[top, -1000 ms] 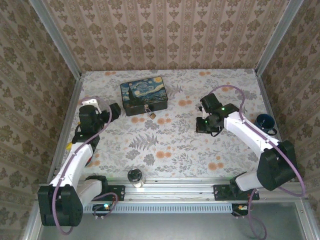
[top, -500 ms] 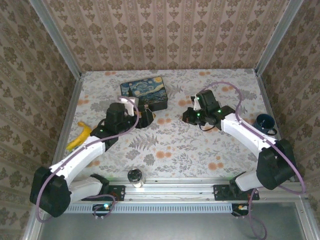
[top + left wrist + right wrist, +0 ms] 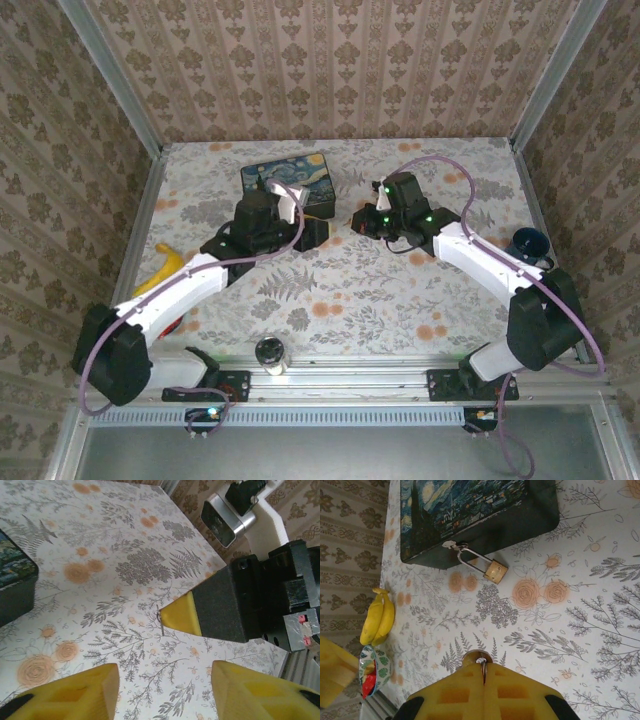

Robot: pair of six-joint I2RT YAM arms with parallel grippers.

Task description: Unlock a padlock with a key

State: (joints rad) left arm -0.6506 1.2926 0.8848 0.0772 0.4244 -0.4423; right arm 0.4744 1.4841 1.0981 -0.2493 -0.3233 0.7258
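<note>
Plenty of bare table [image 3: 580,645] lies open near and right of the padlock [image 3: 496,571], while the box [image 3: 470,505] walls off its far side. Lying flat and hooked through the box's clasp [image 3: 451,544], the padlock runs its long axis slanting near and right, brass end outermost. Right of it, the right gripper [image 3: 483,672] is pinched tight on the key [image 3: 477,657], whose end pokes out toward the box; the left gripper [image 3: 164,680] stands partly spread, gripping nothing.
</note>
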